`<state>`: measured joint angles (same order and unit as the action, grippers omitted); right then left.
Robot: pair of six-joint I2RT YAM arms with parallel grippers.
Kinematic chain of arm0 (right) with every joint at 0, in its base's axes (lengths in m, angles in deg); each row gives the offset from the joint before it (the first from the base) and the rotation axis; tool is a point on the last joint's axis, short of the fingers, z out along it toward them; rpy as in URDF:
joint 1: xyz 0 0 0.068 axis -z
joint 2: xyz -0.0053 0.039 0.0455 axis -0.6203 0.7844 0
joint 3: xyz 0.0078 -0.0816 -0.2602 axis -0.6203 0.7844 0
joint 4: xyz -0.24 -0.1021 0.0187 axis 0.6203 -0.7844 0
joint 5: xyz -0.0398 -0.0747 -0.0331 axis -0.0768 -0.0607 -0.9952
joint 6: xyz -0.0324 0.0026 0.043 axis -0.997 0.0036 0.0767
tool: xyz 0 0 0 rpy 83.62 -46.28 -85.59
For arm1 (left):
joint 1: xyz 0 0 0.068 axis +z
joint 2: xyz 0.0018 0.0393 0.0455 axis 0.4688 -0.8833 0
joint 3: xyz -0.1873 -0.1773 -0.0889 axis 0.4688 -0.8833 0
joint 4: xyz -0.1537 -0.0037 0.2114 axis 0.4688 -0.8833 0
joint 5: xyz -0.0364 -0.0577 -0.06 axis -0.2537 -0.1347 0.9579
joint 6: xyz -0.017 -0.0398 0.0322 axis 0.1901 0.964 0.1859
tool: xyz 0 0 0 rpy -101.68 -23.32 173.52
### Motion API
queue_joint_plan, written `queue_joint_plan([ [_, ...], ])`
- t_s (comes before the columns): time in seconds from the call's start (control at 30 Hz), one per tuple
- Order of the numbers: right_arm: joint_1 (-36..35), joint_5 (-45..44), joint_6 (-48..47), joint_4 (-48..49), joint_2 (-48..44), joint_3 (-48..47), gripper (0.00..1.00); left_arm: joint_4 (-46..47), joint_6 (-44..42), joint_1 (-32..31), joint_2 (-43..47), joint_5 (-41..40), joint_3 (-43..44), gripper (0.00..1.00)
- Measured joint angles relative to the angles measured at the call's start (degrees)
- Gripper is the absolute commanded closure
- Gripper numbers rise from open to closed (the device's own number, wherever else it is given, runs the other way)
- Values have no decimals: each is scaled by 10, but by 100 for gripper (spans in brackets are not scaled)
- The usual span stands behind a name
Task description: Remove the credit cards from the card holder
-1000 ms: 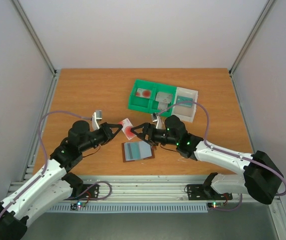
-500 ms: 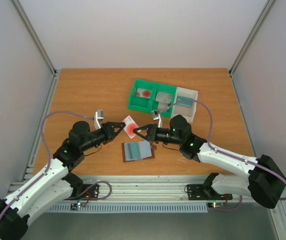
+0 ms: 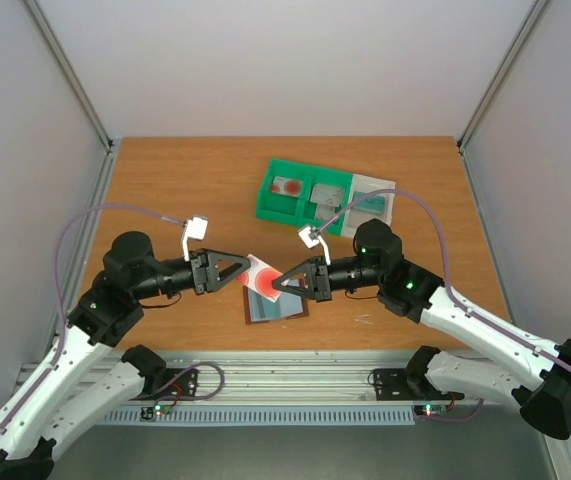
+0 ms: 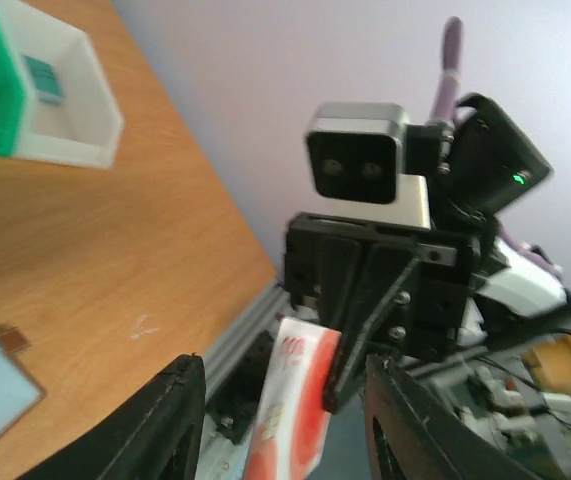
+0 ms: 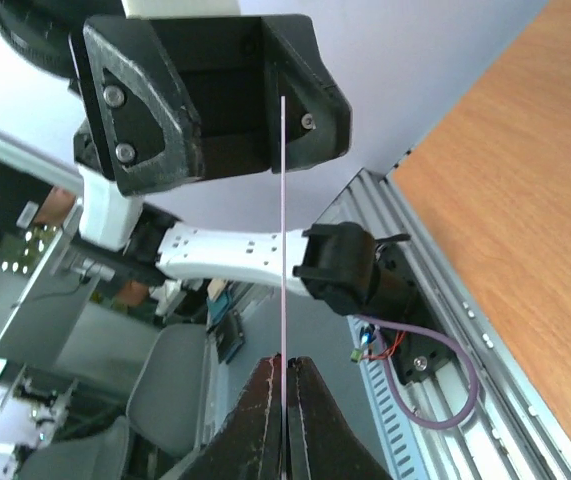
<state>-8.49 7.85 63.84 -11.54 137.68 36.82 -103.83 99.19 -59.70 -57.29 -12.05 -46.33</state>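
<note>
The right gripper (image 3: 279,283) is pinched tight on the right edge of a white card with red print (image 3: 262,278), holding it in the air between the two arms. The left gripper (image 3: 246,268) has its fingers about half open, one on either side of the card's left end, not clamping it. Just below, the card holder (image 3: 277,306) lies open on the table (image 3: 165,190) near the front edge, with a green-and-white tray (image 3: 280,210) farther back.
</note>
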Motion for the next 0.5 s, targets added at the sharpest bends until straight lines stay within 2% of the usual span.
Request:
queue_joint_plan([
  [0.17,0,39,-48,-60,0,-30,98,-48,-54,0,-23,71,35,99],
  [0.23,0,43,-68,-95,1,-43,95,-62,-69,0,-32,89,36,100],
  [0.33,1,35,-86,-139,5,-52,82,-64,-78,0,-40,106,37,100],
  [0.43,1,18,-81,-144,6,-50,59,-63,-78,0,-43,106,34,100],
  [0.5,2,5,-60,-123,6,-40,53,-52,-70,0,-42,96,23,100],
])
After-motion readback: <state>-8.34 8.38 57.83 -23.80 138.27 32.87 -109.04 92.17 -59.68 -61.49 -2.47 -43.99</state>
